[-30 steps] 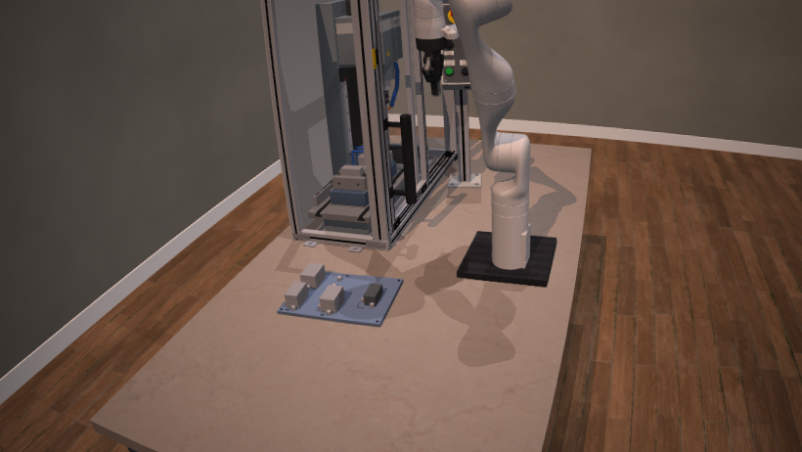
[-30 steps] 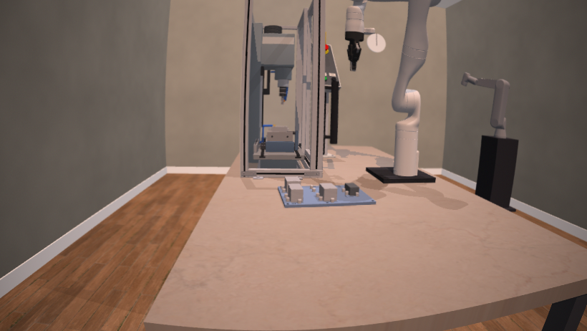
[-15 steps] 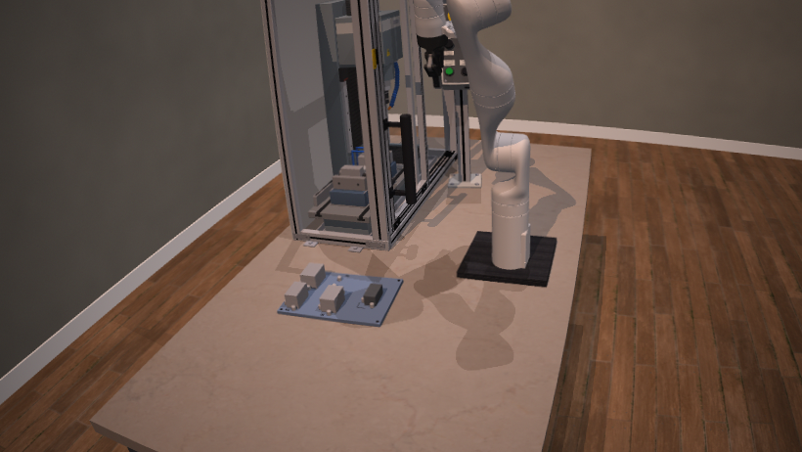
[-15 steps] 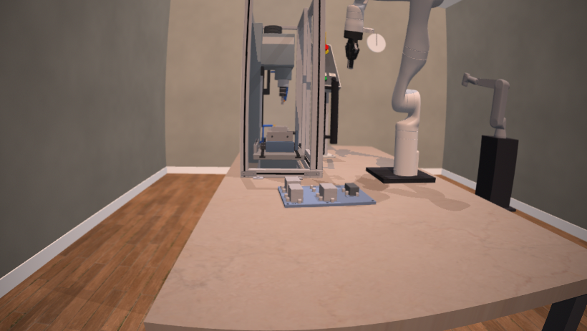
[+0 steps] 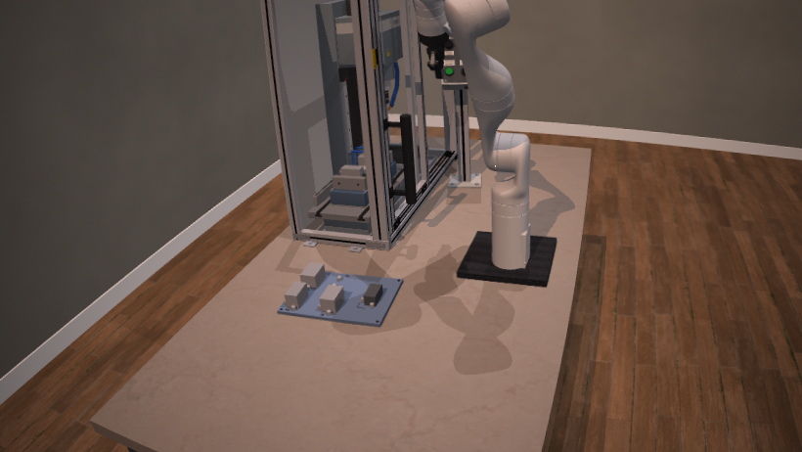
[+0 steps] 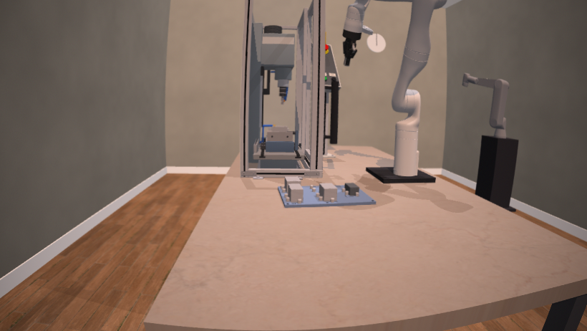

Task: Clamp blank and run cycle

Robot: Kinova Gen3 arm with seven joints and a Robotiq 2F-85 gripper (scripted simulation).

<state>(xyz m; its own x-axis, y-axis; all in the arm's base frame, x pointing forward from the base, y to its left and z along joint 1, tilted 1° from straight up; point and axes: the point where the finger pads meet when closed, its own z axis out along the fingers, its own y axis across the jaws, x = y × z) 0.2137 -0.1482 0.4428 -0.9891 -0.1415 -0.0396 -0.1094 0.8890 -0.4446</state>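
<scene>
Pincer (image 6: pixel 348 61), fingers pressed together on nothing, hangs pointing down over open table, nearer the camera than the control column.

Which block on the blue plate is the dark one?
The block at the plate's arm-side end: near black and smallest; the other three are pale grey metal.

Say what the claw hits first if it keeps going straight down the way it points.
Probably the open tabletop, nearer the camera than the control column. The shut, empty claw points down just above it; depth unclear, so it might miss.
</scene>
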